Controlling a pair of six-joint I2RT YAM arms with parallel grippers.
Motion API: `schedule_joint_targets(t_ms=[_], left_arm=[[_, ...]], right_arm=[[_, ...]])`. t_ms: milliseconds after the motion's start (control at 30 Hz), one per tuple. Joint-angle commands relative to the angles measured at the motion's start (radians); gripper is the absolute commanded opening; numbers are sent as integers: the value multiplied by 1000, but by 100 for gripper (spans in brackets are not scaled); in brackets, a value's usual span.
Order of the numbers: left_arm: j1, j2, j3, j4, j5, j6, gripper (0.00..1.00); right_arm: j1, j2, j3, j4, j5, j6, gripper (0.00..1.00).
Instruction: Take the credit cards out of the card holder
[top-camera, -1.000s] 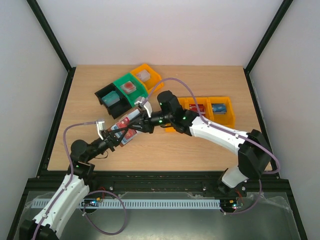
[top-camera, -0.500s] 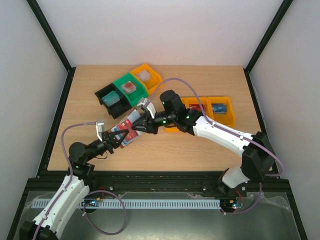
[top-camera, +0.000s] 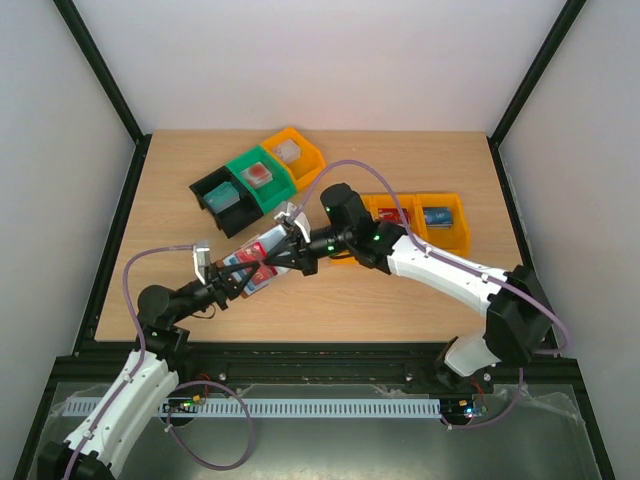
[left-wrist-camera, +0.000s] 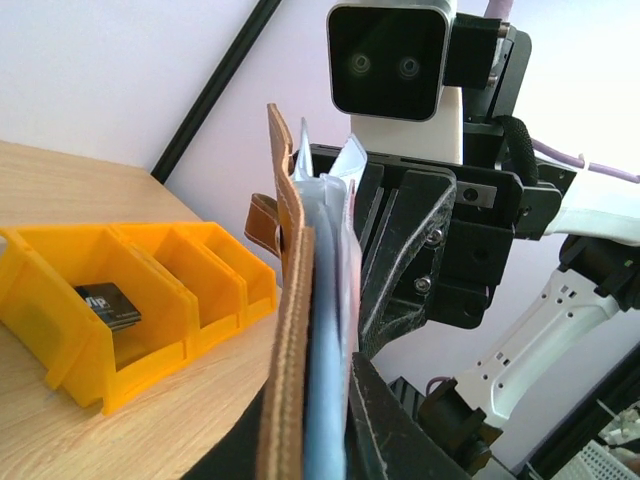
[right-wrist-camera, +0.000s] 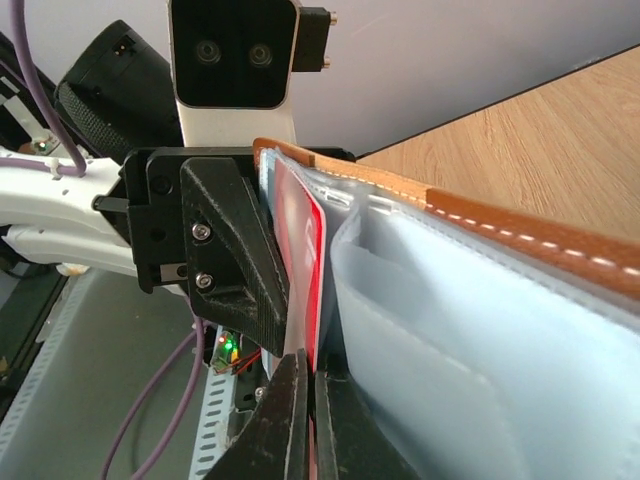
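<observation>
Plastic bins (top-camera: 258, 180) on wooden table (top-camera: 420, 160)

In the left wrist view we find one mark only: white lettering on a small dark card (left-wrist-camera: 108, 303) lying in the yellow bin (left-wrist-camera: 150, 352), perhaps "IP", yet too blurred for us to read with certainty; the card holder (left-wrist-camera: 285, 350) and the red credit card (right-wrist-camera: 300, 255) offer us no legible print; in the top view everything is too small for us to read.
</observation>
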Motion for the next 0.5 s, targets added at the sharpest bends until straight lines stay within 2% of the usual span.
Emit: schedule_joint_targets(t_ms=[0,200,467], left_arm=[[-4,-15,3,67,1,-3,14],[-4,-19,2,72,7,-14,21],[-4,-23,2,68,6,-13,18]], right_arm=[[-28,-49,-16,23,26,5,2],[-49,-56,15,-51,52,-34,2],[-63,-85,40,-144,97,-94,2]])
